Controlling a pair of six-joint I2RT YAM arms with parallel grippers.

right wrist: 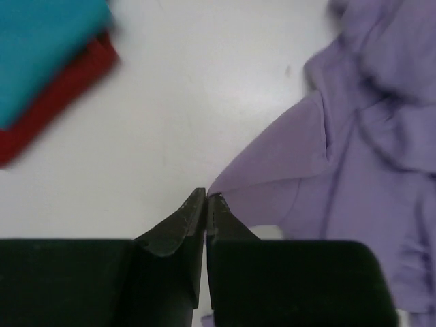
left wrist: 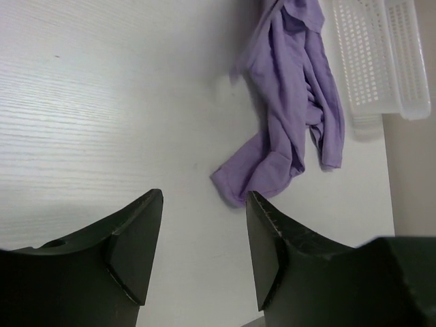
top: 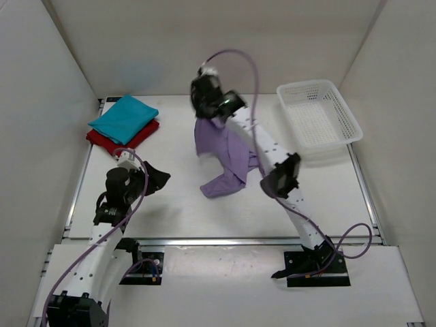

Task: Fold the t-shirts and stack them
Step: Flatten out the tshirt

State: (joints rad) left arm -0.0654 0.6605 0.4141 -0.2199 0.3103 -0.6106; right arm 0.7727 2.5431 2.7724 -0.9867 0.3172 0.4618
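The lavender t-shirt (top: pixel 225 153) hangs crumpled from my right gripper (top: pixel 204 105), which is shut on its edge above the table's far middle; its lower end trails on the table. In the right wrist view the closed tips (right wrist: pixel 206 195) pinch a corner of the lavender cloth (right wrist: pixel 354 157). The teal t-shirt (top: pixel 124 117) lies folded on top of the folded dark red t-shirt (top: pixel 138 139) at the far left; both show in the right wrist view, teal (right wrist: pixel 41 48) over red (right wrist: pixel 61 95). My left gripper (top: pixel 155 178) is open and empty, left of the lavender shirt (left wrist: pixel 293 102), with the gripper (left wrist: pixel 204 197) over bare table.
A white mesh basket (top: pixel 319 119) stands at the far right, also in the left wrist view (left wrist: pixel 371 54). White walls enclose the table on three sides.
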